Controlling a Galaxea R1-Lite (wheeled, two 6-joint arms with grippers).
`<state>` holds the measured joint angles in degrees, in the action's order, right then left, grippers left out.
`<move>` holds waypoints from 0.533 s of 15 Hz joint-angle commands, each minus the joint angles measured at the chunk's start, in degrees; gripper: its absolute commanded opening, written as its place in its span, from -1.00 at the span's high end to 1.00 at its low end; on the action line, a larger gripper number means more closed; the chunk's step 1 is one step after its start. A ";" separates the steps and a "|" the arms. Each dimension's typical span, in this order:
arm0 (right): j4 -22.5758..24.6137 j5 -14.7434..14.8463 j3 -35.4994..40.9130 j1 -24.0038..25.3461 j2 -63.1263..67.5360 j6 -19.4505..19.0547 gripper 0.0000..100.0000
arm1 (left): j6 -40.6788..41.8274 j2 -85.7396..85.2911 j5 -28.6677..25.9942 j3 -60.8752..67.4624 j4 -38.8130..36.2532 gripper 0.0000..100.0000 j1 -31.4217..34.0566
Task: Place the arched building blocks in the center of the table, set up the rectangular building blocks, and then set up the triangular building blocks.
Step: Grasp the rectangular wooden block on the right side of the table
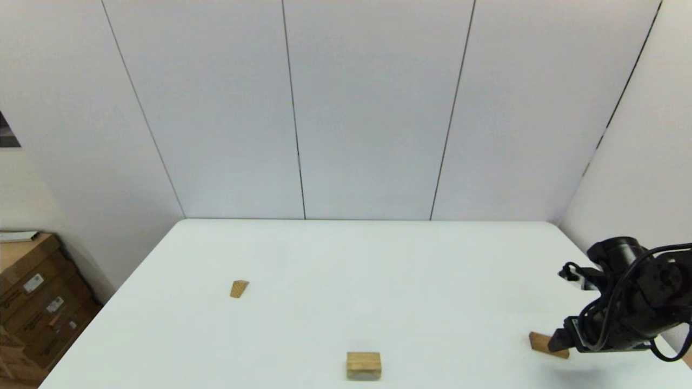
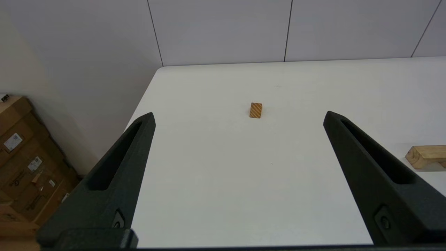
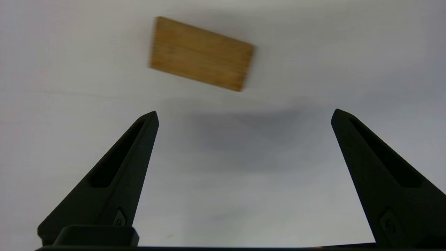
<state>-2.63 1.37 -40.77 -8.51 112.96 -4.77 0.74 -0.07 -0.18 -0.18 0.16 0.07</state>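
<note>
A flat, darker brown wooden rectangular slab lies at the white desk's four o'clock edge, just beyond the right gripper, whose fingers are spread wide and empty. The left gripper likewise stands released, facing a small striped wedge.

The right arm reaches in from the right side and bends down at the wrist, so the right gripper points downward. Its two black fingers stand wide apart and hold nothing between them. The left gripper is also spread wide, with its fingers far from each other and nothing between them. The left arm does not show in the head view.
</note>
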 commanded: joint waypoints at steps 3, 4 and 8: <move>-0.09 -4.62 -0.46 5.96 1.65 9.16 -1.00 | -0.04 0.07 0.01 0.01 0.02 -1.00 0.01; 0.08 -4.62 -0.46 5.96 2.53 9.25 -1.00 | -0.13 0.07 0.01 0.01 0.02 -1.00 0.01; 0.52 -4.18 -1.95 5.17 4.64 9.07 -1.00 | -0.13 0.07 0.01 0.01 0.02 -1.00 0.01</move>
<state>-2.15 -3.05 -41.92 -3.06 116.31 4.40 0.62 -0.07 -0.18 -0.18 0.16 0.07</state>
